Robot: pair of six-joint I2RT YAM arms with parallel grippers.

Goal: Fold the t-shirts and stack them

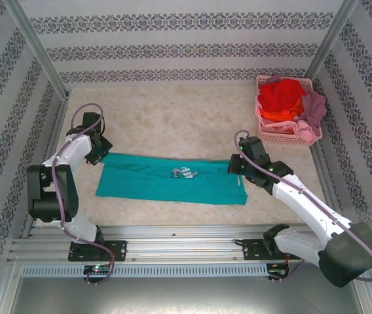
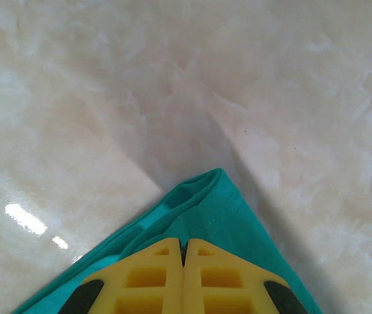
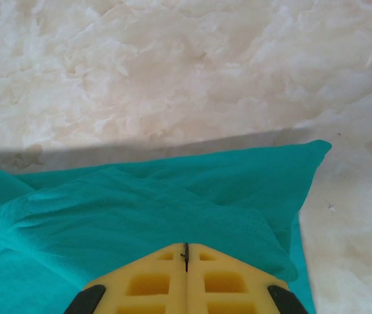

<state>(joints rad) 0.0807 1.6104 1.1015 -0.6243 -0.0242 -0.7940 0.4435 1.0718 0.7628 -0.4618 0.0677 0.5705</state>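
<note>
Pinching teal tee (image 1: 173, 180) w/ L tool (image 2: 183, 242) & R tool (image 3: 186, 246).

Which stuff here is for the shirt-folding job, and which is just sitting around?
For the job: teal t-shirt, pinched by the left gripper and right gripper; red t-shirt, orange t-shirt and mauve-pink t-shirt, in a heap.
Just there: pink basket holding that heap; table.

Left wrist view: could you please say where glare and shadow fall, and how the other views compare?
Left wrist: white glare patches on the table, a grey shadow stretching away from the teal t-shirt corner. Right wrist: a shadow band along the shirt's far edge, no glare. Top external: even light, sharp.
</note>
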